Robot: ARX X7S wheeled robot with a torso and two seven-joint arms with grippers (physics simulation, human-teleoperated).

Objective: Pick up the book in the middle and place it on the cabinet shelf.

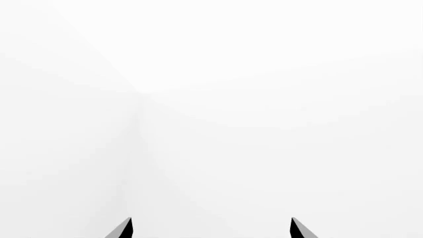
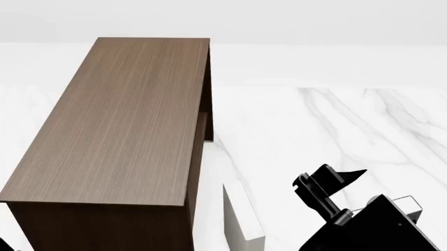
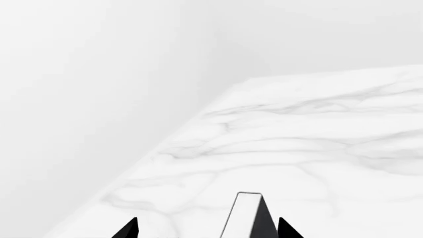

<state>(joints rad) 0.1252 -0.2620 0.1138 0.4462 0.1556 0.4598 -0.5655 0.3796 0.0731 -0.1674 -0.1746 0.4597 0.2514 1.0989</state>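
The brown wood-grain cabinet (image 2: 119,125) stands at the left, its flat top bare. One upright book (image 2: 241,222) stands on the marble table (image 2: 335,130) just right of the cabinet. It has a pale grey face and a white top edge, and I cannot tell if it is the grey book. My right gripper (image 2: 328,178) is open above the table, right of that book and apart from it. In the right wrist view a thin upright thing (image 3: 244,218), white-faced with a dark grey side, shows between the gripper's (image 3: 208,229) tips. My left gripper (image 1: 211,228) is open and empty, facing blank white.
The cabinet's dark open side (image 2: 204,120) faces the table, close to the table's left edge. The table's edge and corner (image 3: 244,82) show in the right wrist view, with white floor or wall beyond. A white patch shows at the right arm.
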